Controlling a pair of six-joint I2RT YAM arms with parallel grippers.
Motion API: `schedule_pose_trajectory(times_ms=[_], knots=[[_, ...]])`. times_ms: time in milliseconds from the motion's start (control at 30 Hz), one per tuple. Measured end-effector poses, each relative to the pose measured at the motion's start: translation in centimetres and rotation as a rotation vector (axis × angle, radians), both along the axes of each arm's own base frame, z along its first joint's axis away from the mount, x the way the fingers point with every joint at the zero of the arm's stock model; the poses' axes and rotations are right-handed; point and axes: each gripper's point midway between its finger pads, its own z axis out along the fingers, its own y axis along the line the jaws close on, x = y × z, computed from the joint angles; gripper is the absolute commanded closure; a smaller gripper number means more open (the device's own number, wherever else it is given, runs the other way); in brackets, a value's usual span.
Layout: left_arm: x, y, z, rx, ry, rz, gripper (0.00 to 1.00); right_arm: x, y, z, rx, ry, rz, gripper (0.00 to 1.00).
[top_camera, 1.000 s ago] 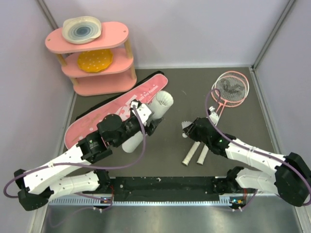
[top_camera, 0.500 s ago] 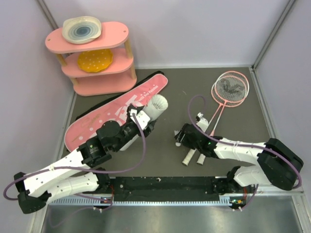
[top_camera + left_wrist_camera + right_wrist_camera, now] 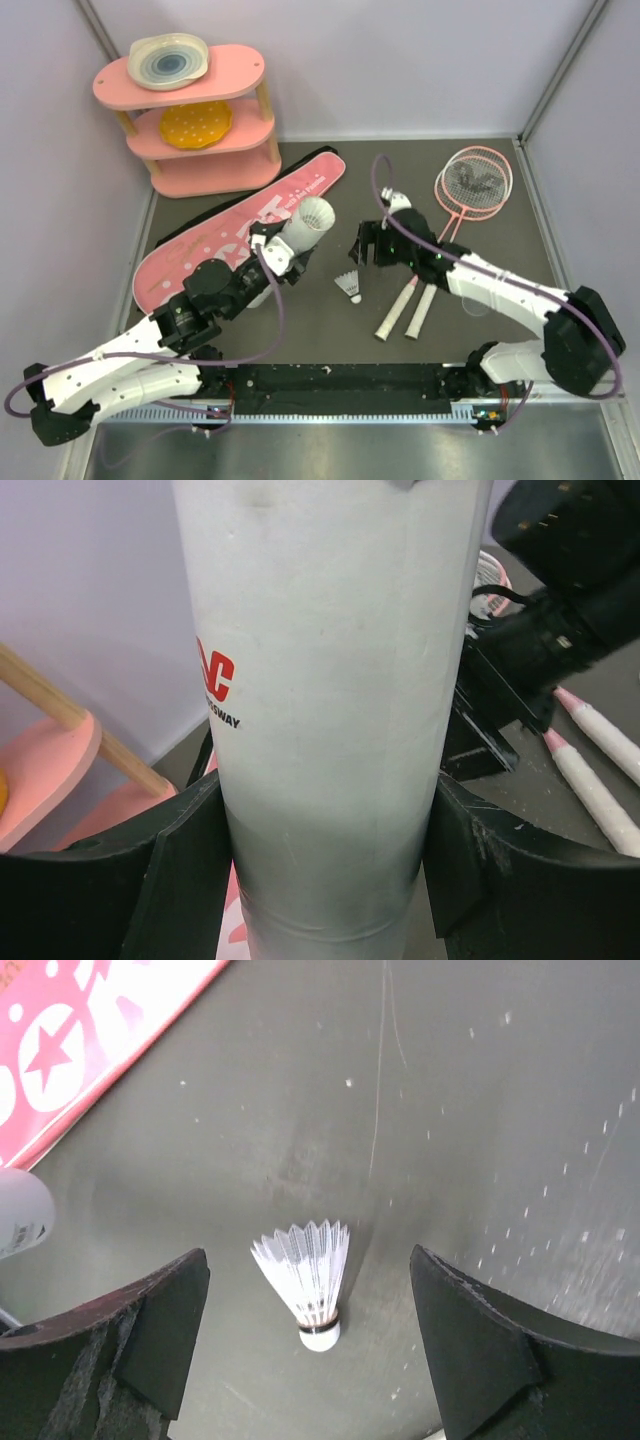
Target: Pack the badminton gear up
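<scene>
Left gripper [image 3: 272,258] clasps a white cylindrical tube [image 3: 305,222], mouth angled rightward, seemingly to receive the white feathered shuttlecock [image 3: 303,1275] lying loose below the right gripper [image 3: 362,243], its jaws spread and empty.

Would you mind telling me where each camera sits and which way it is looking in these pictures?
Top: above and behind the arms, looking down on the table; both arms show, the left gripper holding the tube.
Left wrist: on that wrist, looking along the tube between its fingers.
Right wrist: on that wrist, looking down through the open right gripper at the shuttlecock.
Shared: top and right wrist both show the shuttlecock.
</scene>
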Motion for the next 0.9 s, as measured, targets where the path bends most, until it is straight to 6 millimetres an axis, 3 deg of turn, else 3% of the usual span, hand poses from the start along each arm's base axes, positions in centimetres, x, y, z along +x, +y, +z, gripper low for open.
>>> schedule_pose_trajectory(times_ms=[133, 233, 333, 533, 800, 900], knots=[[-0.2, 1.5, 1.2, -0.055, -0.036, 0.040, 0.82, 3.2, 1.0, 1.6, -0.023, 0.014, 0.110, 0.23], [-0.2, 2.7, 1.9, -0.091, -0.067, 0.076, 0.81, 4.2, 2.4, 0.8, -0.023, 0.110, 0.098, 0.26], [-0.1, 3.3, 2.0, -0.100, -0.080, 0.104, 0.82, 3.4, 3.6, -1.1, 0.021, 0.261, 0.038, 0.26], [0.0, 3.1, 2.1, -0.096, -0.086, 0.108, 0.81, 1.1, 3.2, -5.5, -0.073, 0.442, -0.056, 0.25], [0.0, 2.8, 1.8, -0.088, -0.082, 0.102, 0.81, 1.6, 2.7, -5.1, -0.224, 0.317, 0.100, 0.27], [0.0, 2.6, 1.6, -0.081, -0.079, 0.100, 0.81, 1.3, 2.2, -5.4, -0.274, 0.301, 0.155, 0.32]])
